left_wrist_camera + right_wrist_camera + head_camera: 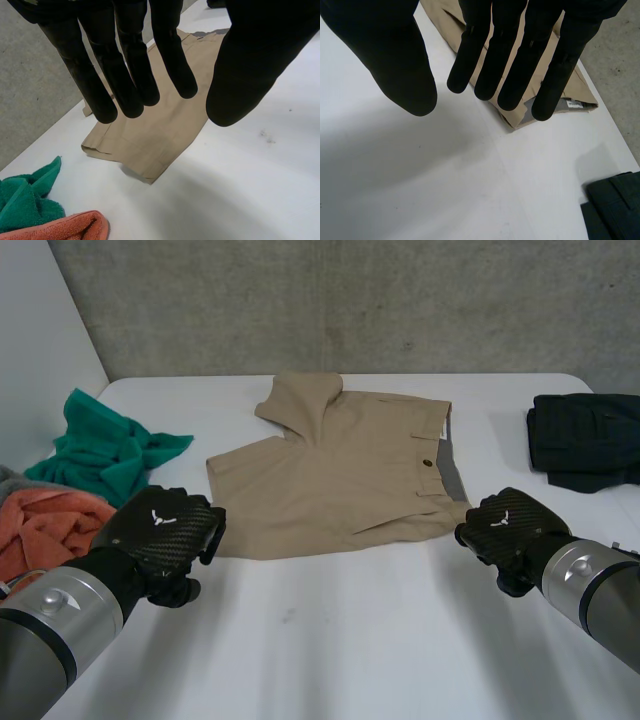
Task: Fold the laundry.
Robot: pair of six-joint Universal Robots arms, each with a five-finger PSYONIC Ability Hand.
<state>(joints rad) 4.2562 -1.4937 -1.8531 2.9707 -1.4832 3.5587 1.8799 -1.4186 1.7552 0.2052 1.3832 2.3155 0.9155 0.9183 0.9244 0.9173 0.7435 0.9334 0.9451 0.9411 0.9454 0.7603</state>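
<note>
You had the shorts [340, 475] flat on the surface [350, 640], seemingly folded once with one leg end turned over at their far side, so more folds were likely left. Your left hand [160, 535] and right hand [505, 525] hovered off their near corners, fingers partly curled, holding nothing. The dark garment [585, 440] right of the shorts looked folded; the green cloth [100, 450] and orange towel [45, 525] left of them lay crumpled.

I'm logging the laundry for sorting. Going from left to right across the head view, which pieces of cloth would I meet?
orange towel → green cloth → tan shorts → dark garment
</note>
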